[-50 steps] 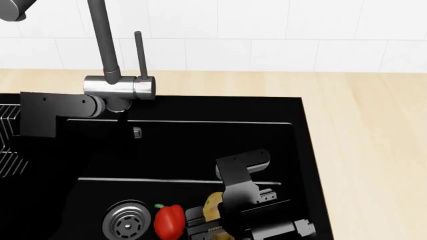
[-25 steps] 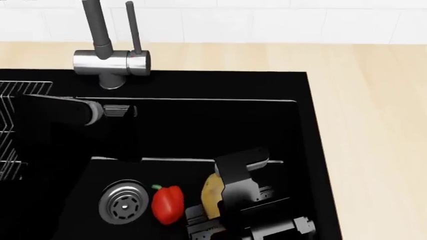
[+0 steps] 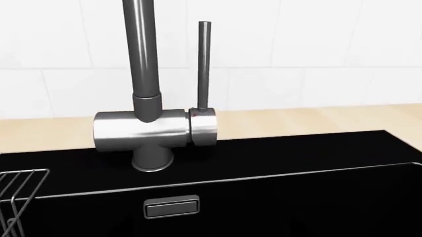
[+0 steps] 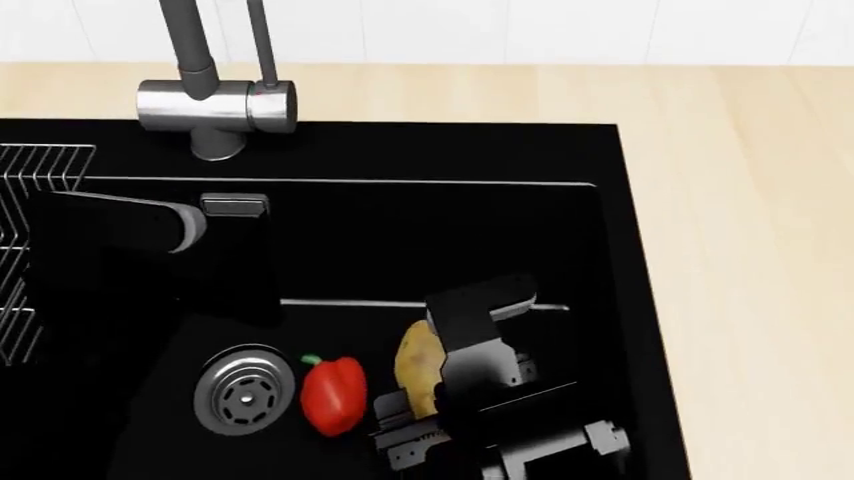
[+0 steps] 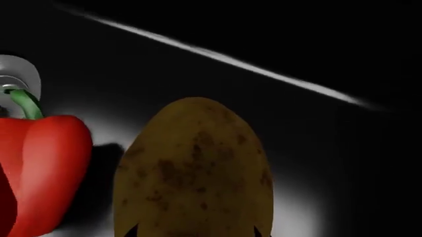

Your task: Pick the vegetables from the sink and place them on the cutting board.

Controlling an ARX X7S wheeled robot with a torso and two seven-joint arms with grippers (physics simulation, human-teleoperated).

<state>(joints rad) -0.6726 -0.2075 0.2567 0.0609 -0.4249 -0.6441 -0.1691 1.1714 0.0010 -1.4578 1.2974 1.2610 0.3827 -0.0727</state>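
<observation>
In the matte-black sink (image 4: 587,250), a tan speckled potato (image 4: 416,378) lies next to a red bell pepper (image 4: 332,394), right of the round steel drain (image 4: 246,389). My right gripper (image 4: 411,418) reaches down over the potato. In the right wrist view the potato (image 5: 194,168) fills the middle, and a dark fingertip (image 5: 130,232) shows at each of its sides; the gripper (image 5: 196,233) is open around it. The pepper (image 5: 39,173) is beside it. My left arm (image 4: 120,228) hangs over the sink's left side, its fingers lost against the black. The cutting board is out of view.
A grey faucet (image 4: 214,105) stands at the sink's back rim, close in front of the left wrist camera (image 3: 155,131). A wire rack (image 4: 34,170) sits at the left edge. Light wood counter (image 4: 747,200) runs along the right and back.
The head view has tilted down, so the faucet and sink rim slid up the frame. The right gripper stays at the potato. The left arm sits lower relative to the faucet.
</observation>
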